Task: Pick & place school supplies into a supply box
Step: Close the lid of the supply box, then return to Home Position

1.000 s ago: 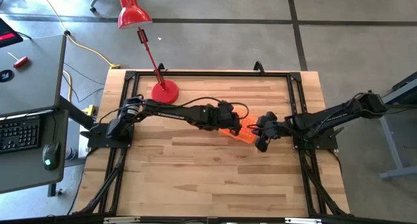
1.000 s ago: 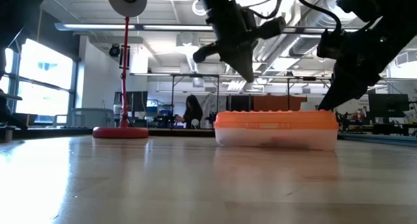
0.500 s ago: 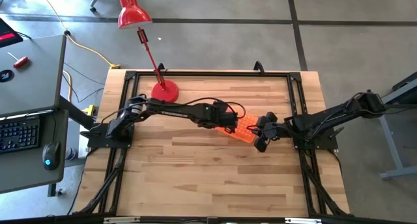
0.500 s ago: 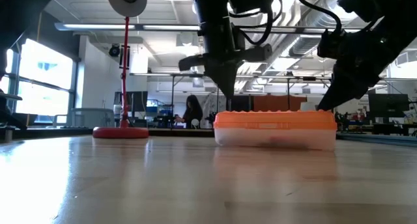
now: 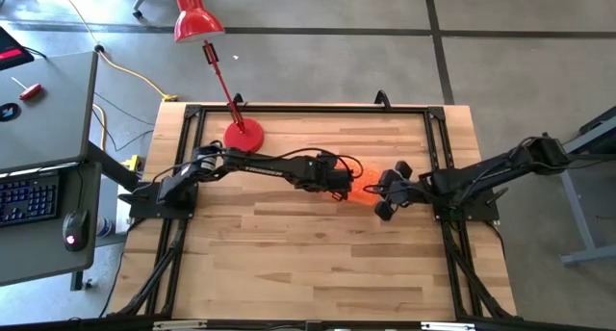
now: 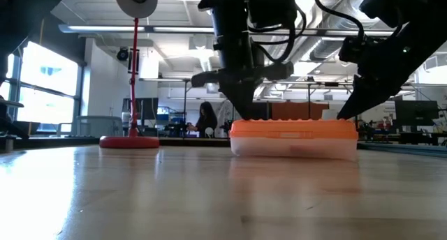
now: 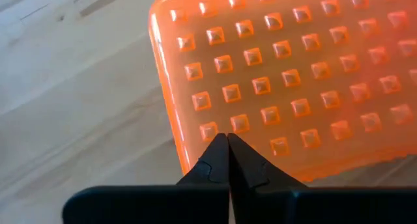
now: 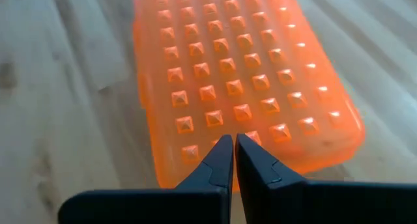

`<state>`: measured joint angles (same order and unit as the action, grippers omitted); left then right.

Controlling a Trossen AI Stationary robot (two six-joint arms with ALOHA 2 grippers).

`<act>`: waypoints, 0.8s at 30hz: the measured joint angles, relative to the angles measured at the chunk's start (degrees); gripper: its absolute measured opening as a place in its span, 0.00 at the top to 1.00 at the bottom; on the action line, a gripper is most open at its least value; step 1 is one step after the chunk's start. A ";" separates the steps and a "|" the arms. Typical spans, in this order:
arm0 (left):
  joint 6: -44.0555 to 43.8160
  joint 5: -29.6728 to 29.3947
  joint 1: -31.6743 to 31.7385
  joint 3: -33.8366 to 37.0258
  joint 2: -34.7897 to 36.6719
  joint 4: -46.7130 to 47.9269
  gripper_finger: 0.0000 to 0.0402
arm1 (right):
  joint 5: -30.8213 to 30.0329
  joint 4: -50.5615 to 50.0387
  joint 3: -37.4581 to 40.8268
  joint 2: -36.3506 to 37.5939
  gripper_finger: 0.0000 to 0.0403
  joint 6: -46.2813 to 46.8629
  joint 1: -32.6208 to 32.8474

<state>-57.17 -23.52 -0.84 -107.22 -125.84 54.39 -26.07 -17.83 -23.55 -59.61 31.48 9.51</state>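
Note:
The supply box [image 5: 361, 189] lies flat on its base near the table's middle, its orange studded lid [image 7: 293, 87] on top. No pencils, pens or scissors show; whatever is inside is only a dim shadow through the clear wall [image 6: 290, 149]. My left gripper [image 7: 227, 137] is shut and stands over the box's left end [image 6: 243, 116]. My right gripper [image 8: 234, 138] is shut too, at the lid's right end [image 6: 344, 114], slanting down from the table's right. My left gripper presses its shut fingertips on the lid's top near its left end [image 6: 246, 121], coming from above and pointing down. The box stays flat on the table. My right gripper has its shut tips at the lid's right end [image 8: 225, 129]; I cannot tell whether they touch it.
A red desk lamp stands on its round base [image 5: 243, 137] at the table's far left, its stem leaning out past the far edge to the head [image 5: 197, 21]. Bare wood [image 5: 308, 264] fills the near half of the table. A desk with a keyboard [image 5: 29, 196] stands beside the table's left.
My left gripper has come down toward the box's left end and turned a little, still slanting, its shut tips now meeting the lid. The right arm and the box have shifted a little.

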 joint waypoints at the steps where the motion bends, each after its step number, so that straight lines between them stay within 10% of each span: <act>1: -0.12 0.17 -0.30 0.00 0.00 0.01 0.93 | -0.55 -0.04 0.00 0.00 1.00 0.00 -0.27; 18: 1.60 -1.62 -1.45 -0.95 -0.14 0.73 0.93 | 0.73 2.56 0.13 0.40 1.00 -4.65 -7.63; 24: 4.53 -9.24 -3.36 -11.20 0.95 10.52 0.96 | 4.34 0.83 -4.21 6.22 1.00 -10.30 -7.47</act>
<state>-52.64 -32.77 -4.19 -118.42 -124.90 64.91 -21.73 -17.00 -27.76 -53.40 21.19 2.04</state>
